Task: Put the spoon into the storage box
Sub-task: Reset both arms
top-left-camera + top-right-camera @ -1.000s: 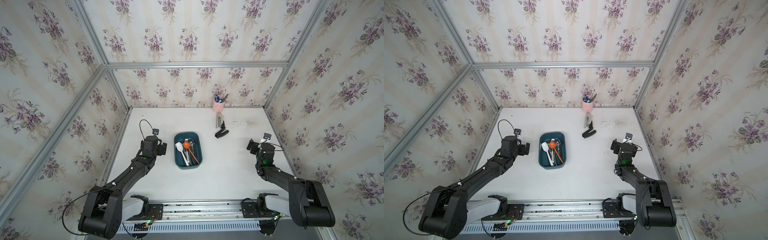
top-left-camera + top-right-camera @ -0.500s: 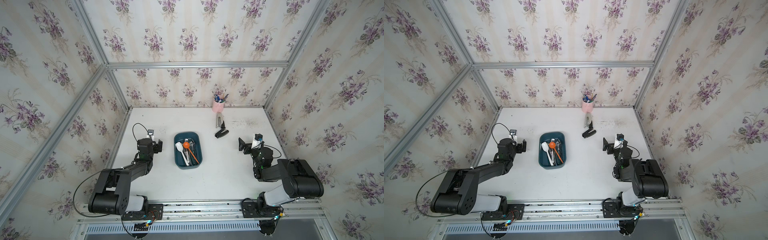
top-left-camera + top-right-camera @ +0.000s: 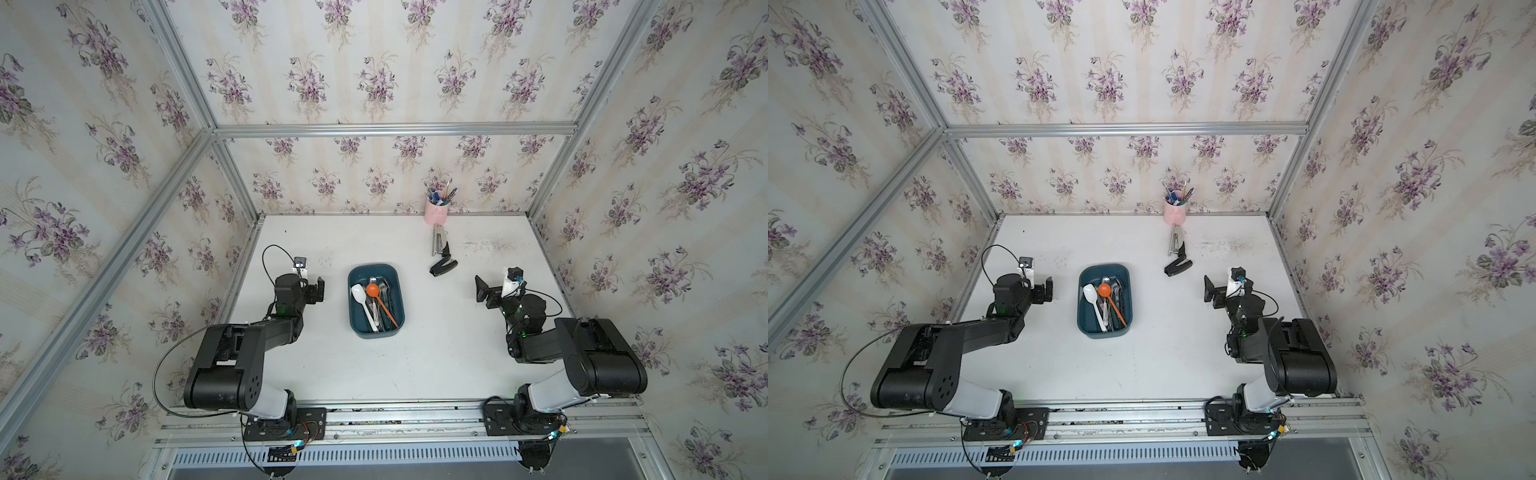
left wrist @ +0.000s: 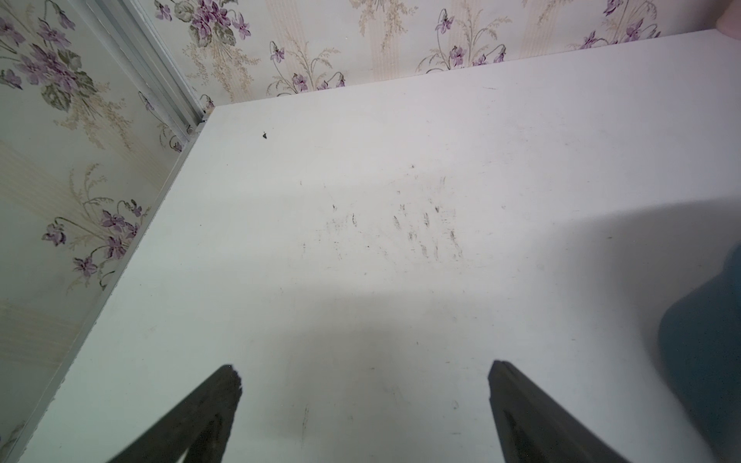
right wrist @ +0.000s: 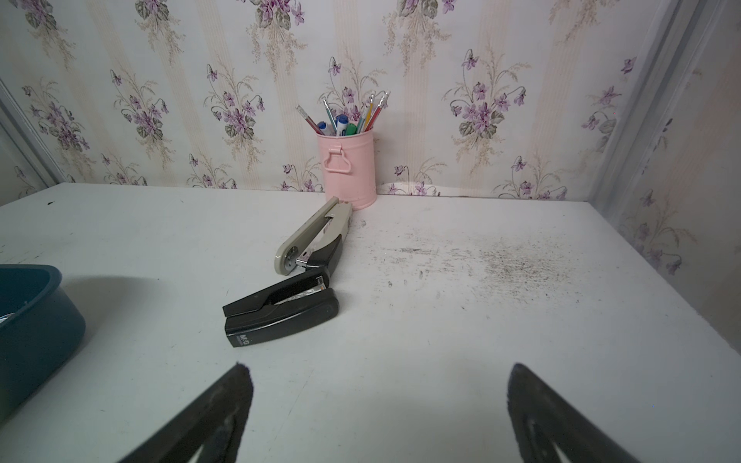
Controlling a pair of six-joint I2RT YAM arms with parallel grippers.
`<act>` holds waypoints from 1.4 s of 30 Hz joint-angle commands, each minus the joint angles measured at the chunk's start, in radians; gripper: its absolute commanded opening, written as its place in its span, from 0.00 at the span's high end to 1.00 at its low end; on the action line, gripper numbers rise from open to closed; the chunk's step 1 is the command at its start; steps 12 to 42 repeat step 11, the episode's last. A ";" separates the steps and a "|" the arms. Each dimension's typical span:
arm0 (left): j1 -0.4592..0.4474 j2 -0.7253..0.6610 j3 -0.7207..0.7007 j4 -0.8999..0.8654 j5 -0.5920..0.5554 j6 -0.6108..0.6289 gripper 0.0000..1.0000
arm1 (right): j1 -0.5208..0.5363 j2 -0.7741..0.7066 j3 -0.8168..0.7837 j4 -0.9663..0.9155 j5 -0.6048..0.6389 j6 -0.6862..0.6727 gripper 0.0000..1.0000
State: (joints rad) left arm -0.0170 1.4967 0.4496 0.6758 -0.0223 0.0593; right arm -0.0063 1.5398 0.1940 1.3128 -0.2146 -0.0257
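Storage box: The teal storage box (image 3: 374, 335) stands mid-table (image 3: 436, 353) with its long side running near to far. It sits between the two arms, where either could reach it.
Spoons: A white spoon (image 3: 362, 300) and an orange spoon (image 3: 383, 305) lie inside the box on top of several metal spoons (image 3: 384, 286). Their bowls point to the far end and their handles slant to the near right corner. They lie lengthwise, likely because the box is barely longer than they are.
Outside the box: No spoon shows on the open table in either top view.
Left gripper: The left gripper (image 3: 316, 290) sits left of the box, near its wall but apart from it. Its jaws are spread wide with nothing between them. Its wrist view shows only bare table between the fingers, with a blurred teal edge at one side.
Right gripper: The right gripper (image 3: 485, 292) is well to the right of the box. Its jaws are also spread wide and empty.
Bystanders: A pink pen cup (image 3: 436, 212) stands against the far wall. A grey stapler (image 3: 438, 243) lies just near of it, then a black stapler (image 3: 444, 267). Whether the two staplers touch is unclear.
Stage, as judged: The placing looks complete. Both arms stand clear of the box, so nothing hangs over its contents.
Risk, as judged: It is small, as the piled handles rest below the rim.
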 commanded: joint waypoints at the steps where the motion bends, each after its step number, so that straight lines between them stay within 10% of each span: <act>1: 0.001 0.002 0.008 0.011 0.012 -0.007 0.00 | 0.002 0.002 0.007 0.025 0.014 -0.001 0.00; 42: 0.012 0.005 0.017 -0.002 0.032 -0.010 0.00 | 0.006 0.000 0.003 0.028 0.026 -0.003 0.00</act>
